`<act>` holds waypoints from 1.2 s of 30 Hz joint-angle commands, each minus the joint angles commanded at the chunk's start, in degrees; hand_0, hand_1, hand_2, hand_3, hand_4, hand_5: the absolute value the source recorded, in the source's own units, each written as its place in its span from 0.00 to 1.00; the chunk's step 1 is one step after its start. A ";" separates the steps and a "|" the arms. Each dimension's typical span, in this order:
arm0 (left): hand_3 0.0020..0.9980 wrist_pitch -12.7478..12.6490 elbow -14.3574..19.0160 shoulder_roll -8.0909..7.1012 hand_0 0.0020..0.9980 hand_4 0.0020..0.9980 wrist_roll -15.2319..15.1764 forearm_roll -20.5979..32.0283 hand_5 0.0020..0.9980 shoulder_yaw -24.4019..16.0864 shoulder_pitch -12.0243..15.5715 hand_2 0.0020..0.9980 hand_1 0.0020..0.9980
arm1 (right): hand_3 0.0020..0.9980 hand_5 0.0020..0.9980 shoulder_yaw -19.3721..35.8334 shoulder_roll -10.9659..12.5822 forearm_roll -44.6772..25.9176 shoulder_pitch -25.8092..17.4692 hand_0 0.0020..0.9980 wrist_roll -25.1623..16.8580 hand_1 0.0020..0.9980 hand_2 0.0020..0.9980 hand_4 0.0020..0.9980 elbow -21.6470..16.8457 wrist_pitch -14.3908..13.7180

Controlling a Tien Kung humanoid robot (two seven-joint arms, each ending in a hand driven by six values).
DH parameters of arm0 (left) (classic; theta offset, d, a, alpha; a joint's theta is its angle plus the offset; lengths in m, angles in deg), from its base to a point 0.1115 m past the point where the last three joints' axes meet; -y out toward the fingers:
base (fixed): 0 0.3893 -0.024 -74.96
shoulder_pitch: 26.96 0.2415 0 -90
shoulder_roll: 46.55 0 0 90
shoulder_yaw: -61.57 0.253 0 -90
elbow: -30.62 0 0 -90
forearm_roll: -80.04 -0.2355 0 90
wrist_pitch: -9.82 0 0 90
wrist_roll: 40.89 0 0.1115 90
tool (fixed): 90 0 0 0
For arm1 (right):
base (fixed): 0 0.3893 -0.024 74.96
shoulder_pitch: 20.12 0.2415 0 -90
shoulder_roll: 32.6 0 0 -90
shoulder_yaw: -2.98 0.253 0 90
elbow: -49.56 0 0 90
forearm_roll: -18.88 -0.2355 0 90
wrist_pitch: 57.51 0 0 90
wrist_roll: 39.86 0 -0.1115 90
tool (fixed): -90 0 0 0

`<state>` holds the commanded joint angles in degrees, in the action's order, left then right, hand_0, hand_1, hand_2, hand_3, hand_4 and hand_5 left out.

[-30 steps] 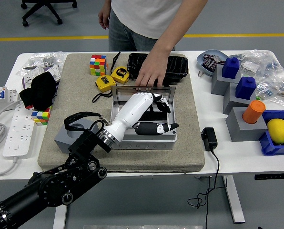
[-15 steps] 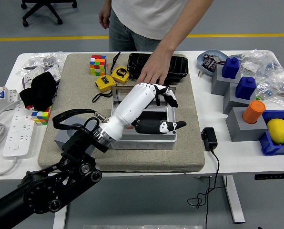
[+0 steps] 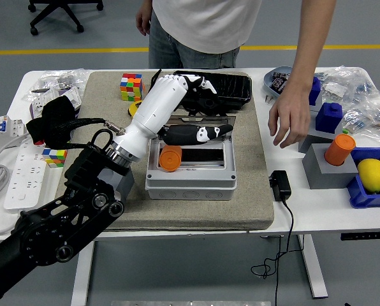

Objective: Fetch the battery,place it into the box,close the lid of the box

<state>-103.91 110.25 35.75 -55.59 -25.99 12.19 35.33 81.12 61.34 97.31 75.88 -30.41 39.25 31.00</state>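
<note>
An orange battery (image 3: 170, 158) lies in the left part of the open grey box (image 3: 190, 185) on the mat. The box's lid (image 3: 196, 119) stands up along its back edge. My left hand (image 3: 212, 108) is raised over that back edge. Its fingers (image 3: 201, 83) are loosely curled beyond the lid and its thumb (image 3: 203, 132) reaches across in front, with nothing held. A person's hand (image 3: 291, 118) hovers to the right of the mat, away from the box.
A black tray (image 3: 236, 89) lies just behind the lid, with two yellow tape measures (image 3: 139, 112) and a colour cube (image 3: 131, 86) at the back left. A charger (image 3: 279, 185) lies right of the mat; grey stands with blue blocks, an orange cylinder (image 3: 340, 148) and a lemon (image 3: 372, 173) fill the right side.
My left hand rose almost straight up out of the box, leaving the orange battery inside. The person's hand left the lid and swung right.
</note>
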 joint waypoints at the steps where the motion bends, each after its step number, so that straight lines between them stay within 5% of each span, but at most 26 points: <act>1: 0.57 0.35 -0.16 -0.06 0.65 0.96 0.36 -0.26 0.53 -0.24 -0.14 0.64 0.68 | 0.75 1.00 0.02 -0.01 -0.01 0.01 0.78 -0.01 0.71 0.72 1.00 0.00 -0.01; 4: 0.57 2.08 -0.92 -0.27 0.65 0.96 2.08 -1.90 0.53 -1.05 -0.70 0.64 0.68 | 0.75 1.00 0.10 0.03 0.04 0.07 0.78 0.01 0.71 0.72 1.00 0.00 -0.02; 5: 0.70 2.52 -1.12 -0.33 0.84 1.00 2.44 -2.30 0.60 -1.23 -0.83 0.77 0.82 | 0.75 1.00 0.12 0.03 0.03 0.08 0.78 0.00 0.71 0.72 1.00 0.00 -0.02; 10: 0.70 5.83 -2.69 -0.62 0.84 1.00 4.97 -5.23 0.60 -2.28 -1.53 0.77 0.82 | 0.75 1.00 0.21 0.06 0.10 0.11 0.78 0.01 0.71 0.72 1.00 0.00 -0.02; 11: 0.82 6.52 -2.94 -0.66 1.00 1.00 5.46 -5.74 0.79 -2.43 -1.60 0.88 0.97 | 0.75 1.00 0.21 0.06 0.11 0.11 0.78 0.02 0.71 0.72 1.00 0.00 -0.02; 16: 0.82 10.56 -4.20 -0.86 1.00 1.00 8.91 -7.53 0.79 -2.92 -1.81 0.88 0.97 | 0.75 1.00 0.22 0.04 0.12 0.08 0.78 0.03 0.71 0.72 1.00 0.00 -0.01; 17: 0.87 10.88 -4.36 -0.86 1.00 1.00 9.30 -7.47 1.00 -3.04 -1.84 0.95 1.00 | 0.75 1.00 0.25 0.04 0.17 0.08 0.78 0.05 0.71 0.72 1.00 0.00 0.00; 36: 0.89 14.12 -8.18 -1.12 1.00 1.00 12.62 -8.96 1.00 -4.67 -2.65 0.99 1.00 | 0.75 1.00 0.35 0.07 0.30 0.08 0.78 0.11 0.71 0.72 1.00 0.00 0.00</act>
<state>-89.79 102.07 34.63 -42.97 -34.96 7.51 32.68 81.47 61.41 97.61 75.96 -30.30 39.25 30.99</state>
